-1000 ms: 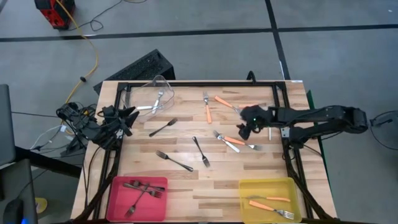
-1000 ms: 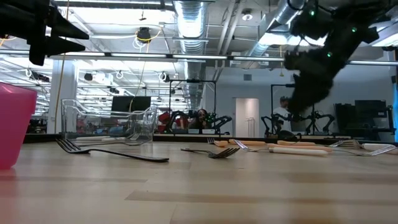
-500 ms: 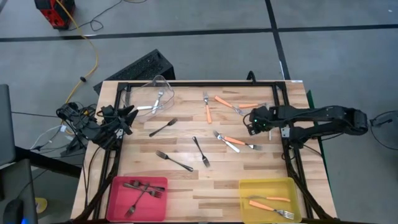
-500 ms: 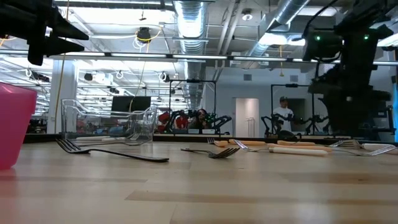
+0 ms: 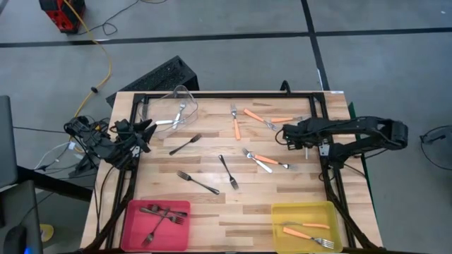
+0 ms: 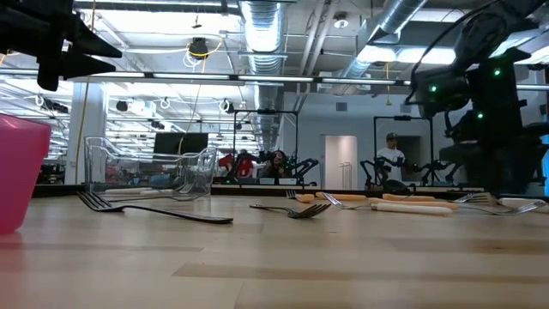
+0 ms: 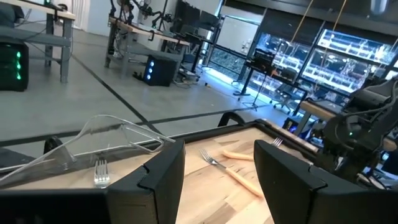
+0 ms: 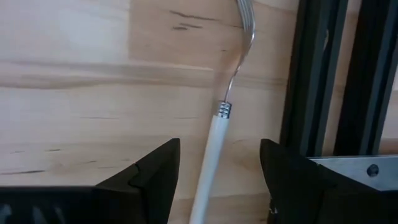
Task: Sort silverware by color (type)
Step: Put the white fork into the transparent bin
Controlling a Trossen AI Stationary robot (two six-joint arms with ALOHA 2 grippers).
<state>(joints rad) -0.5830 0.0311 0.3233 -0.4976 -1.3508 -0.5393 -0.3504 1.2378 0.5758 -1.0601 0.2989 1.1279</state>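
Right gripper [image 8: 214, 186] open, holds nothing; white-handled fork [image 8: 211, 149] lies on table [image 8: 74, 81] between jaws, head pointing ahead of them, close beside black frame rail [image 8: 311, 74]. Advice: centre on handle, descend straight, avoid rail, close gently. Left gripper [image 7: 217, 180] open, empty, waits at table edge.

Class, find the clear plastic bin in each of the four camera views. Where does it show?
High view: clear bin at the table's top-left corner.
Low view: left of centre, on the tabletop.
Left wrist view: lower left.
Right wrist view: not in it.
Shared landmark: the silver fork inside it, which also shows in the left wrist view.
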